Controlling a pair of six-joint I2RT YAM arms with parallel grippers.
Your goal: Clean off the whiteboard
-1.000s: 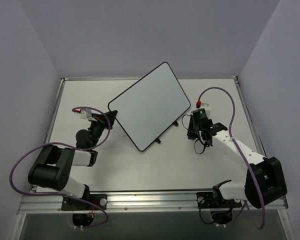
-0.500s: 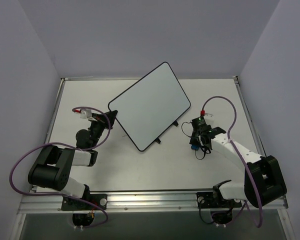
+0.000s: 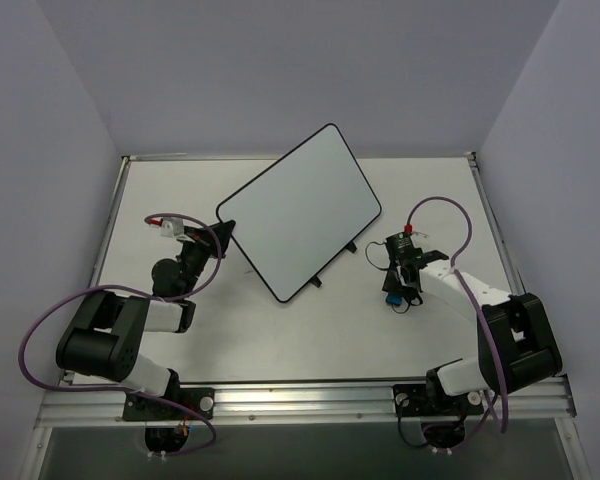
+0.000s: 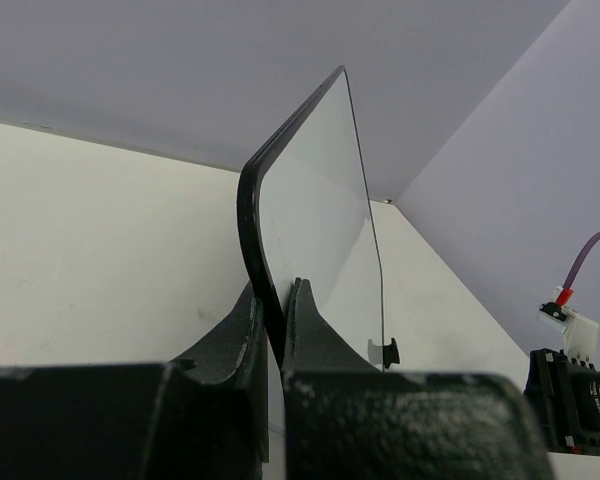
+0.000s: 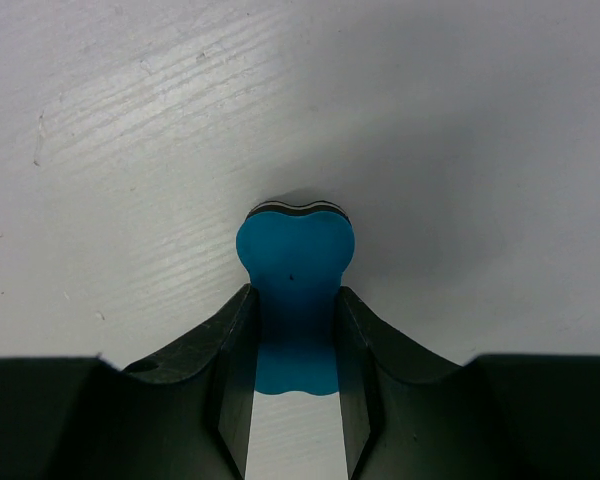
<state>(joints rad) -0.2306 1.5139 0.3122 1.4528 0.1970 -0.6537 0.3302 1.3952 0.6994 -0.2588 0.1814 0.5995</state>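
Nearest the arms' bases, the right gripper [image 5: 295, 292] points down at the flat white table [image 3: 280, 340], its two black fingers closed tight on the sides of a small bright-blue eraser [image 5: 295, 250] with a waisted outline. The eraser's far end juts past the fingertips, and whether it touches the table cannot be told. Farther back on the left, the left gripper [image 4: 277, 310] is pinched narrowly on the black rim at the left corner of the large white rectangular whiteboard [image 3: 298, 212] with a thin black rounded-corner frame. The whiteboard sits mid-table between the two arms, tipped up steeply. Its long axis runs from near-left to far-right, and its plain white face shows to the overhead camera. Two small black clips [image 3: 320, 283] sit on its lower long edge, beside the table.
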